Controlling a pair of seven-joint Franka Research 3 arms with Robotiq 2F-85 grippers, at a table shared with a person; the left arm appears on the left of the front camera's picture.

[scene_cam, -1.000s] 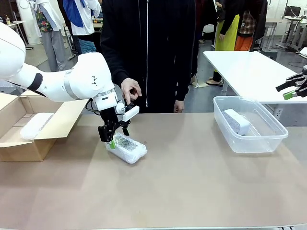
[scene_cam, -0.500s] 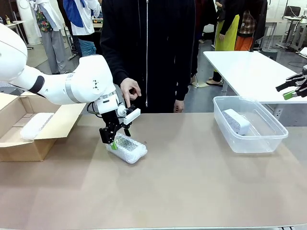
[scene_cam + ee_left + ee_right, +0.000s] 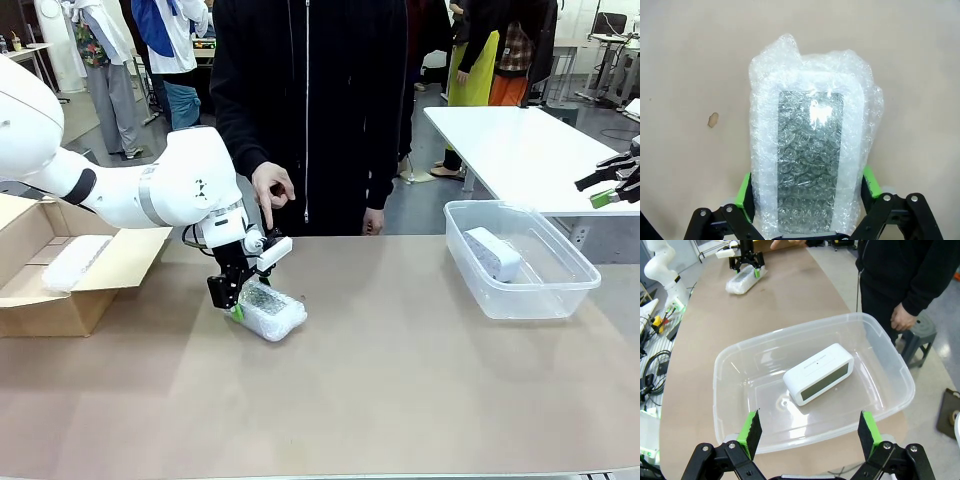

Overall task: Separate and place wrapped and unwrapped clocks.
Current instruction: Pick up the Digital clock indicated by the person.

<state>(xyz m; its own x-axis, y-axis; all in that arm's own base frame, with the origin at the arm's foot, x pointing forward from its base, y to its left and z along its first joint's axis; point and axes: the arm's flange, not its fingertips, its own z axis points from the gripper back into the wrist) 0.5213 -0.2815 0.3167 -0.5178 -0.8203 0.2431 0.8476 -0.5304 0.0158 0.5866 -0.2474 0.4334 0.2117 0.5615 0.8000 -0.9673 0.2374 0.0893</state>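
Bubble-wrapped clock (image 3: 268, 310) lies flat on the brown table (image 3: 400, 380), left of centre — no print legible through the wrap. Left gripper (image 3: 236, 300) straddles its near end, fingers spread, green pads (image 3: 744, 190) beside the wrap; contact cannot be confirmed. Bare white clock (image 3: 818, 372) rests inside the clear bin (image 3: 890, 390); tiny face lettering unreadable. Right gripper (image 3: 810, 432) hovers above, fingers spread, empty. Another wrapped block (image 3: 75, 262) sits in the cardboard box (image 3: 60, 300), partly hidden.

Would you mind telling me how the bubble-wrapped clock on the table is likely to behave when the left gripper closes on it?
The bubble-wrapped clock will probably give a little at first, since loose wrap puffs out around a rigid-looking block. The glossy film may slip on the left gripper pads. Lying flat and long on the table, it seems unlikely to roll or tip.
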